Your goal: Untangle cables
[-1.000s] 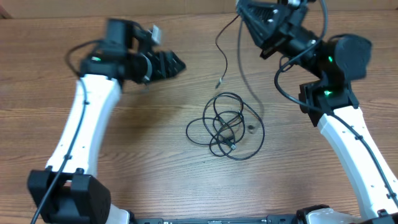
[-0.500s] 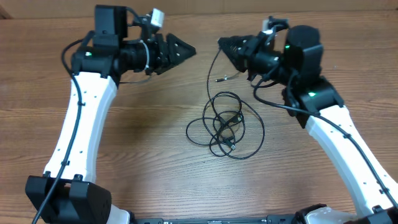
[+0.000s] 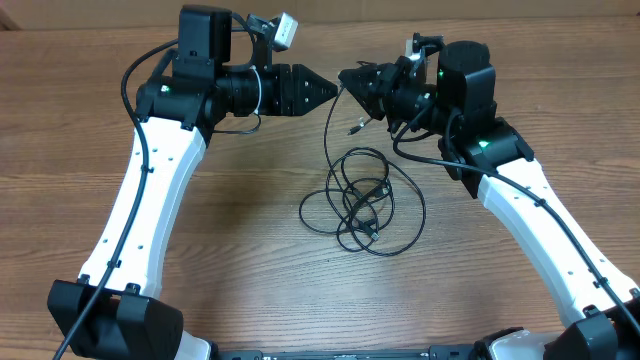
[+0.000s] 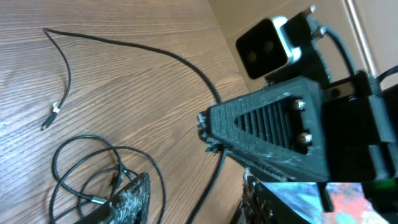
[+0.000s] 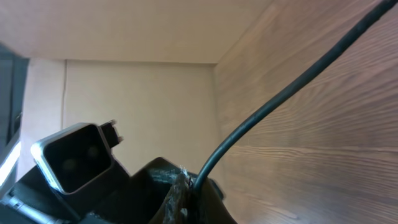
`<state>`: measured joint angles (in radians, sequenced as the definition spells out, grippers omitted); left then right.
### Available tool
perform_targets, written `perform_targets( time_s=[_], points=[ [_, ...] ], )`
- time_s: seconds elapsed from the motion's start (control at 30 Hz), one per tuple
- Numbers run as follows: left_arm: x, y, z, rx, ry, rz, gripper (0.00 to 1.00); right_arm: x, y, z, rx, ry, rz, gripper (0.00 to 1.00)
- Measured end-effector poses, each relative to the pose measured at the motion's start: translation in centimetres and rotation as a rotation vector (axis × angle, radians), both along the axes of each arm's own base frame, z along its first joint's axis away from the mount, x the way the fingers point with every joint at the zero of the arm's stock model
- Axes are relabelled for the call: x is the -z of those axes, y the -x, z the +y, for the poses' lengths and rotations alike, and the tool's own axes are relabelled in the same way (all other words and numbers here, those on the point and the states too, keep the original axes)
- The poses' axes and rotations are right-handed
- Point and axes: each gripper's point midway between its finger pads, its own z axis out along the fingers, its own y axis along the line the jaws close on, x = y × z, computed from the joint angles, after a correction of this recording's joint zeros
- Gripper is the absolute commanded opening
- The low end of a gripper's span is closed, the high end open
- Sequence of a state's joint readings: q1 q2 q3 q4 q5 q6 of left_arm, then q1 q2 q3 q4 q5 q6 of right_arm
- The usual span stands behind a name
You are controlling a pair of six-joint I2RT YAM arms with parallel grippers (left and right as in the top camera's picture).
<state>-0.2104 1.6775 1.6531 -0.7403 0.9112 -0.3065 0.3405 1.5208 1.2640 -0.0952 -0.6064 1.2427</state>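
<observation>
A: The right gripper (image 3: 347,80) is pinched shut on one cable (image 5: 273,93); its own camera shows the strand running straight into the closed tips.

B: And the left gripper (image 3: 322,88)?

A: Tip to tip with the right one, just beyond the tangle (image 3: 362,200), on the side away from the arm bases; its fingers (image 4: 132,198) stand apart, with the cable passing through the gap; I see no contact there.

B: So it holds nothing?

A: Nothing, by my reading; it looks set to take a second hold on the same strand.

B: Where does the cable go from the pinch?

A: Two ways; one run drops into the tangle; the other ends in a plug (image 3: 352,129) just beyond the tangle, near the right gripper's tips; whether that plug hangs or rests on the table (image 3: 200,250) I cannot tell.

B: How far along is the job, then?

A: Early, I judge; one end is out and one strand is lifted; the rest lies on the table as a knot of overlapping loops, several crossing at its middle; how many cords are in there I cannot tell.

B: What is left?

A: Nearly everything; the held strand has to be drawn clear of the loops, and then whatever remains has to be parted and laid out separately; no cable lies fully apart from the tangle yet.
</observation>
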Motion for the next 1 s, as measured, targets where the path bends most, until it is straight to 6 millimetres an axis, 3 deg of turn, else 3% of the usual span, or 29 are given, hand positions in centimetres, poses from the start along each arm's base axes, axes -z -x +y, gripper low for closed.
perform_targets(
  time_s=[0.4,1.0],
  points=[
    [1.0,1.1,-1.8,0.044,-0.066,-0.030,0.31,-0.8,0.9,0.9,-0.062,-0.033,-0.011,0.04],
    [0.8,0.5,-1.8,0.028,-0.073,-0.062,0.29,-0.8,0.8,0.9,-0.059,-0.033,-0.015,0.04]
  ],
)
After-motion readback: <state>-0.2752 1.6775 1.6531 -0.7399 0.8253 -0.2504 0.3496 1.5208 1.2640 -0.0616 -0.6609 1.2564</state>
